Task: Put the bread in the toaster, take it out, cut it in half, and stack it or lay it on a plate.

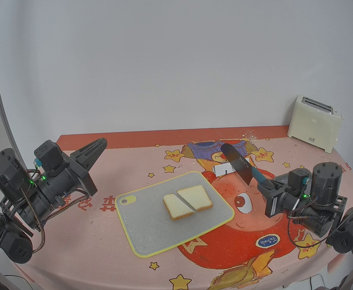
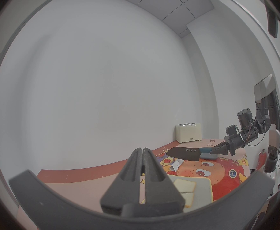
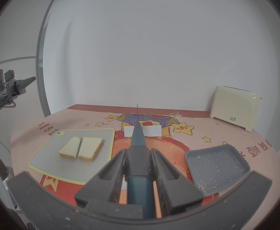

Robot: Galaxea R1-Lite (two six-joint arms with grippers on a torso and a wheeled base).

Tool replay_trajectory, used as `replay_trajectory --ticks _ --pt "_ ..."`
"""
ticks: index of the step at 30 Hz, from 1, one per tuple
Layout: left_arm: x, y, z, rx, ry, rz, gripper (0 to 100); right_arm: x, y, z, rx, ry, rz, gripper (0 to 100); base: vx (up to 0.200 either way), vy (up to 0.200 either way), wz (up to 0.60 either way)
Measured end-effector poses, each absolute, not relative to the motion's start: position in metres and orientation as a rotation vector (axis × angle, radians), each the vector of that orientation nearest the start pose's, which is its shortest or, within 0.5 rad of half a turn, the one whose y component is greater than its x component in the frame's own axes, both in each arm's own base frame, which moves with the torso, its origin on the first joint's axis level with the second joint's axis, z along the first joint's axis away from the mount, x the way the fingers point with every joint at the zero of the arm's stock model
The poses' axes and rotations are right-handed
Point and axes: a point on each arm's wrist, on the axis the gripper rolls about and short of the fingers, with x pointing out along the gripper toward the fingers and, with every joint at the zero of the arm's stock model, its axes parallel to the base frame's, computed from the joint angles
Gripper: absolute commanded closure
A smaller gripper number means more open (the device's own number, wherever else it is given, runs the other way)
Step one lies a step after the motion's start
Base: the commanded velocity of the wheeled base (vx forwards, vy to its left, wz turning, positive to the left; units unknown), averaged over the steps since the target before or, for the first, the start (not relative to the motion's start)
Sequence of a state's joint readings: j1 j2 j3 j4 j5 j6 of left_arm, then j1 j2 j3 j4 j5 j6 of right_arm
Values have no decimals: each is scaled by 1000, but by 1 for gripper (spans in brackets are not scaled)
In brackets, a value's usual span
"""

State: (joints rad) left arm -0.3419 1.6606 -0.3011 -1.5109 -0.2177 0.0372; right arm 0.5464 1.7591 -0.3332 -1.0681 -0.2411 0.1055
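Two bread halves (image 1: 187, 201) (image 3: 81, 148) lie side by side on the grey cutting board (image 1: 144, 222) (image 3: 47, 158) with a yellow rim, a narrow gap between them. My right gripper (image 1: 269, 183) (image 3: 138, 154) is shut on the teal handle of a dark knife (image 1: 238, 162) (image 2: 184, 152), held above the table to the right of the board, blade pointing back-left. My left gripper (image 1: 94, 148) (image 2: 142, 166) hangs shut and empty over the table's left side. The cream toaster (image 1: 315, 123) (image 3: 235, 107) stands at the back right. A grey plate (image 3: 217, 167) lies near the right gripper.
A white card (image 1: 224, 168) (image 3: 142, 131) lies on the printed tablecloth behind the board. Crumbs dot the cloth near the toaster and the plate. The table's front edge is close to both arms.
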Motion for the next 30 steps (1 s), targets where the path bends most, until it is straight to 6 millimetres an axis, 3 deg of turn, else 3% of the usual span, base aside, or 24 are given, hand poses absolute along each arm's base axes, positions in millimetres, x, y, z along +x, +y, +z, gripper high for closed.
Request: replay_trajectory --ticks 30 --pt "223 -85 158 27 -159 -556 100 221 124 93 -38 360 269 100 0 0 0"
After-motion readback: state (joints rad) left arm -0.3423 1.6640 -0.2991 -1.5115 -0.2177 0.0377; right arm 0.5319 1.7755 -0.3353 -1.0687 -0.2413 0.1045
